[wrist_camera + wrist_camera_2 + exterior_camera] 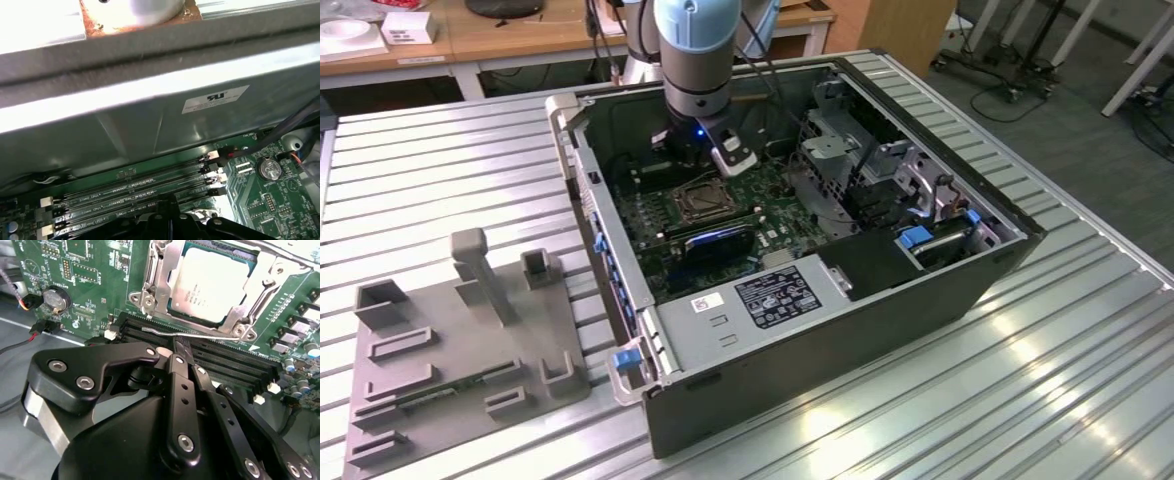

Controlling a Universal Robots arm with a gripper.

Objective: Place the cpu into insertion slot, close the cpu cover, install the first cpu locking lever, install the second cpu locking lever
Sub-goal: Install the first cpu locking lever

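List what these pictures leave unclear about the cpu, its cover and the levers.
- Cover: its far side is cut off by the second wrist view's edge.
- Lever: the gripper is right at it in that view, so latching is unclear.
- Socket: too small in the exterior view to show the cpu.

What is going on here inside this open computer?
A robot arm is working inside an open black computer case. The square silvery-tan cpu already sits in place on the green motherboard, and the thin silver metal cpu cover frame lies down around it. The black gripper is right at a thin metal locking lever that runs along the cover's edge, beside the black memory slots. I cannot tell whether that lever is latched.
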